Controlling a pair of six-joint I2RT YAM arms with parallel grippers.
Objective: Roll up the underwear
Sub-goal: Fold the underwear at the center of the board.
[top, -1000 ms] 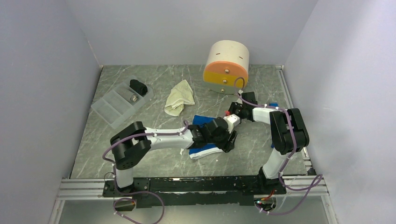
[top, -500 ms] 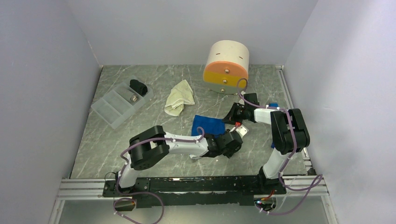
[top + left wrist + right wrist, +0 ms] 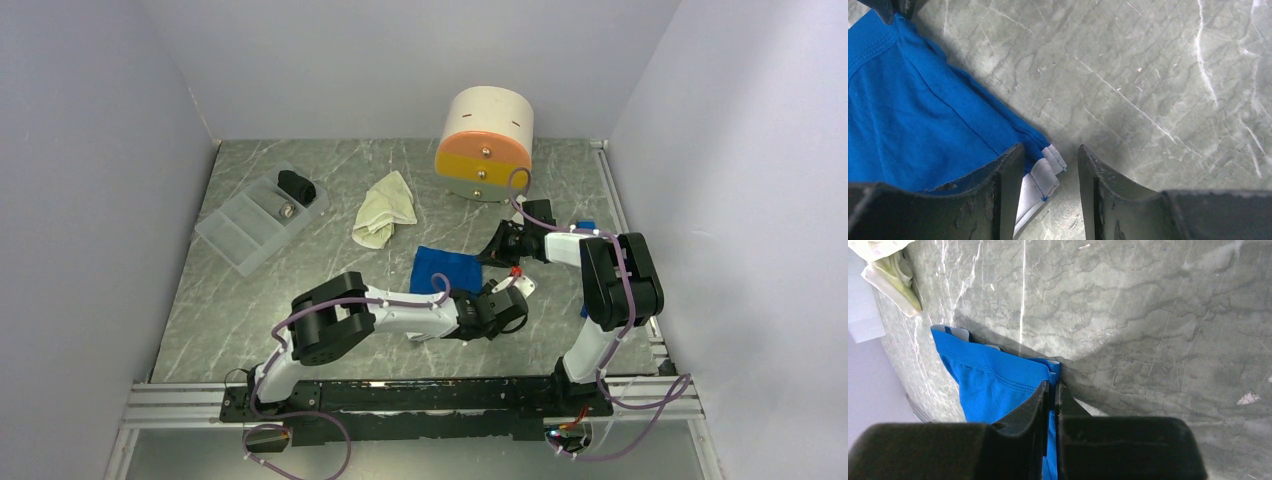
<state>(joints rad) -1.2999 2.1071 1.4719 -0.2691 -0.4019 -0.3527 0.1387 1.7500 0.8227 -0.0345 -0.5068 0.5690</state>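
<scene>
The royal blue underwear lies flat mid-table. My right gripper is shut on its far right edge; in the right wrist view the jaws pinch the blue cloth. My left gripper is low at the garment's near right corner. In the left wrist view its jaws stand apart around the folded white trim of the blue cloth without pressing it. The cream-yellow underwear lies crumpled further back, also visible in the right wrist view.
A clear plastic tray at back left holds a black rolled bundle. A rounded cream cabinet with coloured drawers stands at the back. Walls close in on the left, the right and the back. A small white fleck lies on the table.
My left arm came down at the blue underwear's near right corner, and its jaws narrowed. The right gripper kept its grip and shifted slightly.
</scene>
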